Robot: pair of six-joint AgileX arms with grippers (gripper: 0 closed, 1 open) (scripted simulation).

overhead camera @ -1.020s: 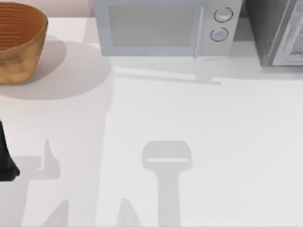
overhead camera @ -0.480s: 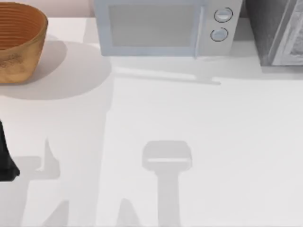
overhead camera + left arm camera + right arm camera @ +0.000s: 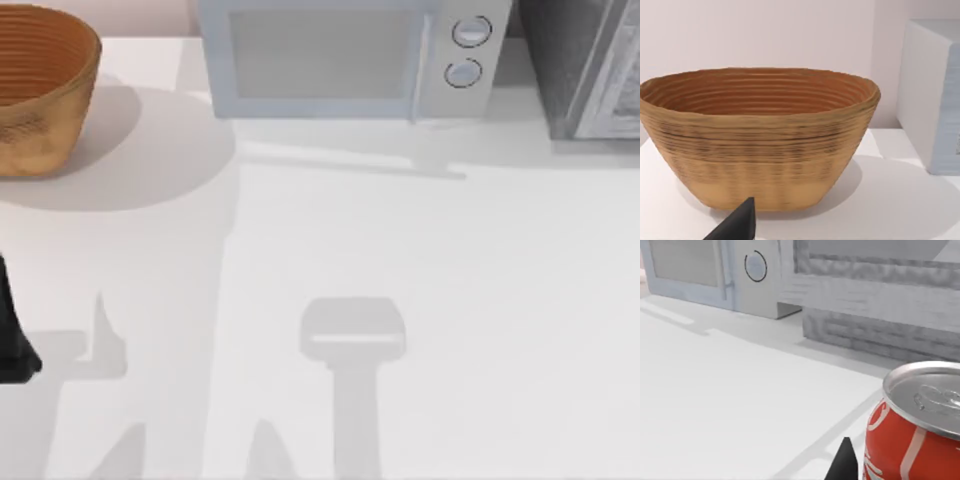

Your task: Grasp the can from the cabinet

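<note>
The can (image 3: 912, 440) is red with white lettering and a silver top, and it stands upright very close in the right wrist view. A black tip of my right gripper (image 3: 842, 462) sits just beside it; whether they touch is unclear. Behind the can stands the grey cabinet (image 3: 880, 295), which the top view shows at the table's back right corner (image 3: 590, 70). My left arm (image 3: 12, 340) is parked at the left edge of the table. A black tip of my left gripper (image 3: 737, 225) points at the basket.
A woven brown basket (image 3: 40, 90) (image 3: 760, 135) stands at the back left. A white microwave (image 3: 340, 55) (image 3: 715, 270) sits at the back middle, next to the cabinet. The white table (image 3: 450, 300) stretches open in front of them.
</note>
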